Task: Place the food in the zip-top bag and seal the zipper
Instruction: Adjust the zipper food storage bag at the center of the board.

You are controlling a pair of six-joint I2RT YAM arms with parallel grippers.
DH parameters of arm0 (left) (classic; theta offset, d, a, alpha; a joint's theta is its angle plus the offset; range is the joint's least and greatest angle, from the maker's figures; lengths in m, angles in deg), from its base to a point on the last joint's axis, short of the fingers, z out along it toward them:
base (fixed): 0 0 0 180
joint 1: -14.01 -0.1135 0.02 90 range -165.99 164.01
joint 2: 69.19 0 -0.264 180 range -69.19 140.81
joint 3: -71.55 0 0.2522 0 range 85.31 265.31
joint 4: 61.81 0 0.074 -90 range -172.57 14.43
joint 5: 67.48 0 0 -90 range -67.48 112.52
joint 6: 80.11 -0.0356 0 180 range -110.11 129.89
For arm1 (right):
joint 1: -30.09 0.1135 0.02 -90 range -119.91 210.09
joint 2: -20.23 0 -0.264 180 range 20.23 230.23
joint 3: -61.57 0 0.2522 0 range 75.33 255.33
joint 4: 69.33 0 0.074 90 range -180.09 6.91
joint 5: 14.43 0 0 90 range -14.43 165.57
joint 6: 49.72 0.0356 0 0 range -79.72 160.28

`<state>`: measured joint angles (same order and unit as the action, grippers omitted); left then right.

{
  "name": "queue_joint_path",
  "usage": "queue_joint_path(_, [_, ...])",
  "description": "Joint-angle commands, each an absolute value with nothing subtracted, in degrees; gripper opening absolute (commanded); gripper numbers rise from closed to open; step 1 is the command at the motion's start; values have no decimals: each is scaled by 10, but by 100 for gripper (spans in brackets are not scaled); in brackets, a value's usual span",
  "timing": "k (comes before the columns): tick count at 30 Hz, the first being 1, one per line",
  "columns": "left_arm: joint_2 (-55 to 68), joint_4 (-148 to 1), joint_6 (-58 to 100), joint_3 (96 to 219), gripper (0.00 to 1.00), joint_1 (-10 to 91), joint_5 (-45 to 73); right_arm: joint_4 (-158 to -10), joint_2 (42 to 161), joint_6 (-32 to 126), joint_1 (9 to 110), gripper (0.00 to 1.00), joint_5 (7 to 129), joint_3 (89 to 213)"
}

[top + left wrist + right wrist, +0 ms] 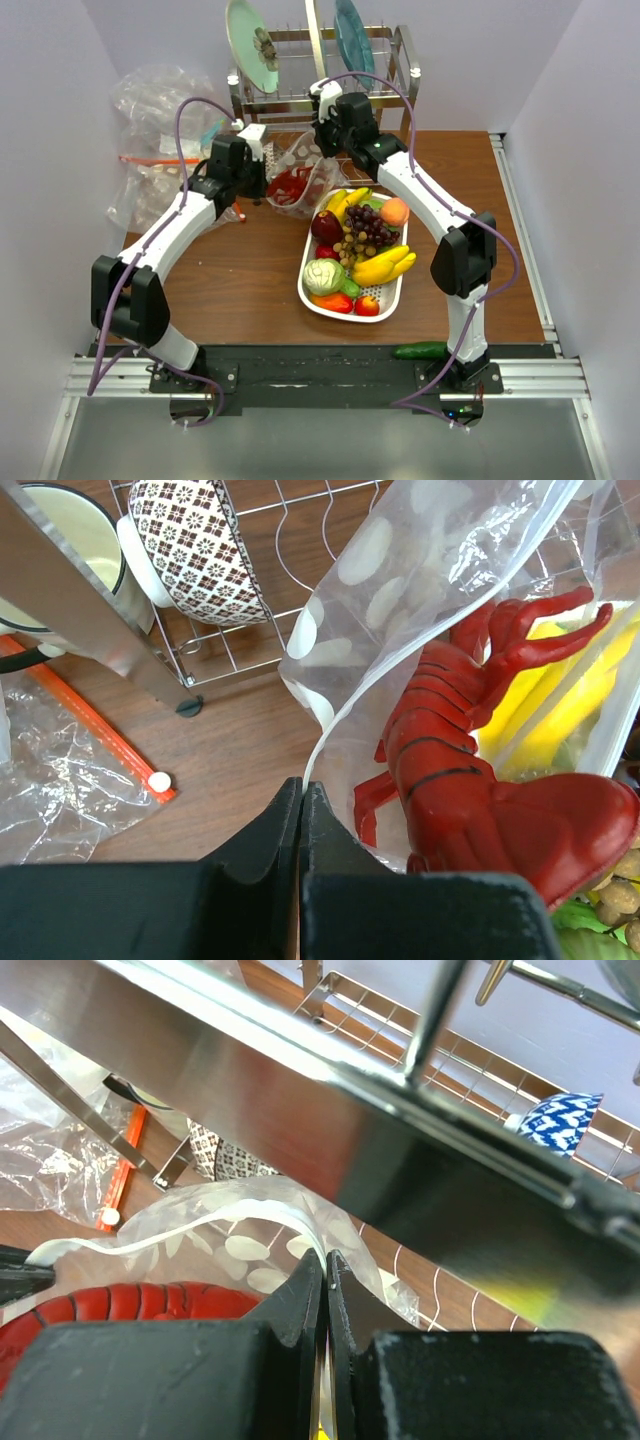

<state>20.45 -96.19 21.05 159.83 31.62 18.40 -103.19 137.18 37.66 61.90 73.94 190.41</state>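
The zip-top bag (305, 160) hangs open between both grippers, behind the white tray (308, 290). A red lobster (290, 187) lies inside it. In the left wrist view my left gripper (302, 785) is shut on the bag's mouth edge, with the pale zipper (318, 715) running up from the jaws and the lobster (470, 780) behind the dotted plastic (400, 570). My right gripper (327, 1258) is shut on the opposite mouth edge of the bag (250, 1210), with the lobster (130, 1305) below. More food lies in the tray: a dark red apple (326, 226), a peach (395, 211) and a pepper (335, 302).
A metal dish rack (320, 90) with plates stands right behind the grippers, and a patterned bowl (195, 550) sits in it. A bulky clear bag with orange strips (160, 130) lies at the back left. A green cucumber (420, 350) rests at the near edge. Bananas (385, 265), grapes and cabbage share the tray.
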Motion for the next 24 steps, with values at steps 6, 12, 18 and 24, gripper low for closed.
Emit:
queue_joint_path(6, [181,-1064,182,1698,0,309,216,-1172,1362,359,616,3,772,1998])
queue_joint_path(12, [184,-1138,178,1764,0,307,224,-1219,1334,353,616,4,793,2009])
queue_joint_path(18, [190,-1176,176,1805,0,307,237,-1254,1309,347,634,4,757,2001])
queue_joint_path(24, [176,-1151,167,1775,0,307,259,-1213,1283,363,637,8,727,1943])
